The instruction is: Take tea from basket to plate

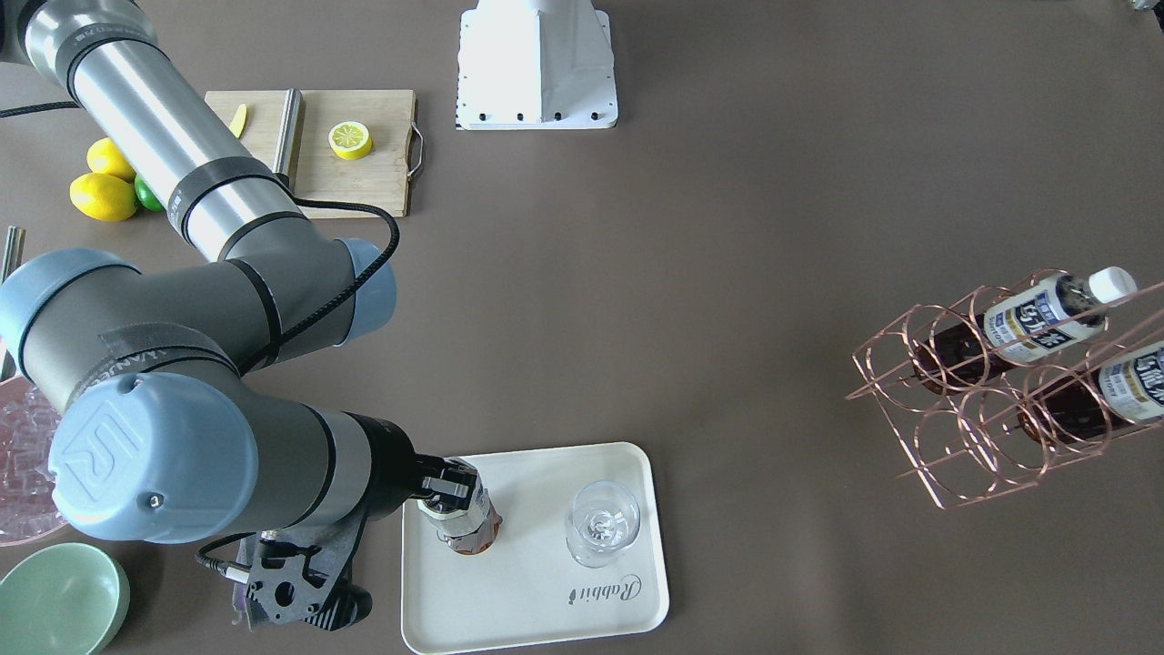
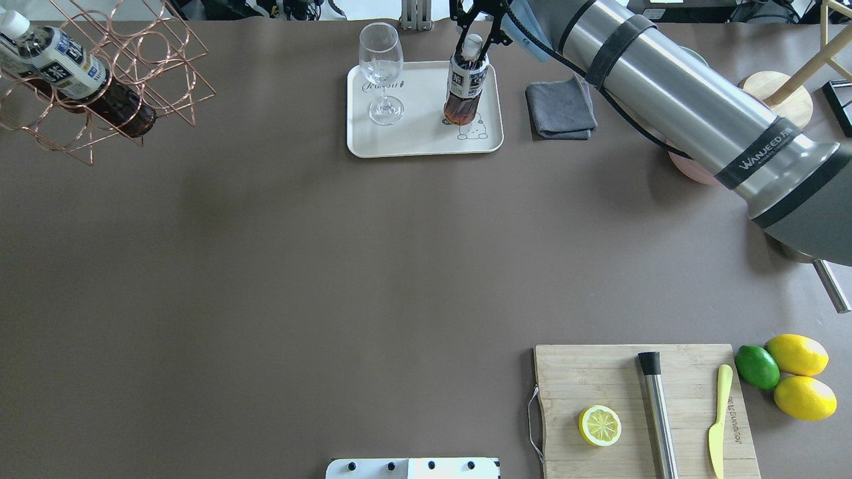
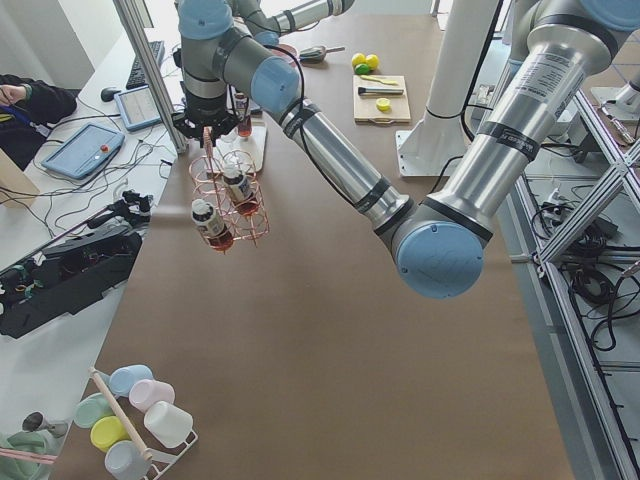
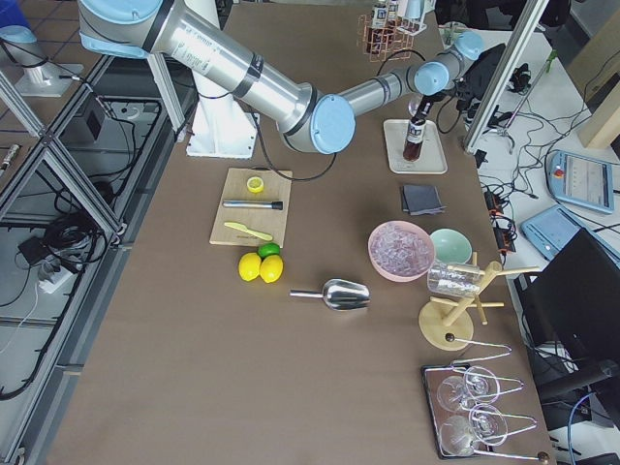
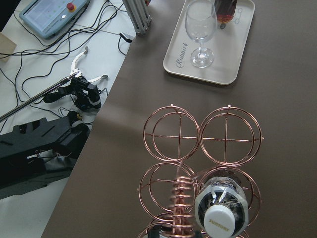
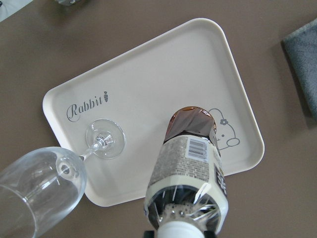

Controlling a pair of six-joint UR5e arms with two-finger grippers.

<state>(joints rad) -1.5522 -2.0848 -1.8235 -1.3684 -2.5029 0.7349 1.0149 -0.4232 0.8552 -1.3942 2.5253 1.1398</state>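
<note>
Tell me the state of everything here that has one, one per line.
tea, upright on the plate, capped
right gripper, shut on the tea's neck
left gripper, shut on the basket's handle
wine glass, upright, empty
basket, two bottles in its cells
lemon half, cut face up

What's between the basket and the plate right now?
Nothing. The overhead view shows only bare brown tabletop between the basket and the plate; the front-facing view agrees.

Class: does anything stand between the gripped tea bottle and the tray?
Nothing visible. The tea in the right end effector is already at the plate; the wine glass stands apart beside it.
</note>
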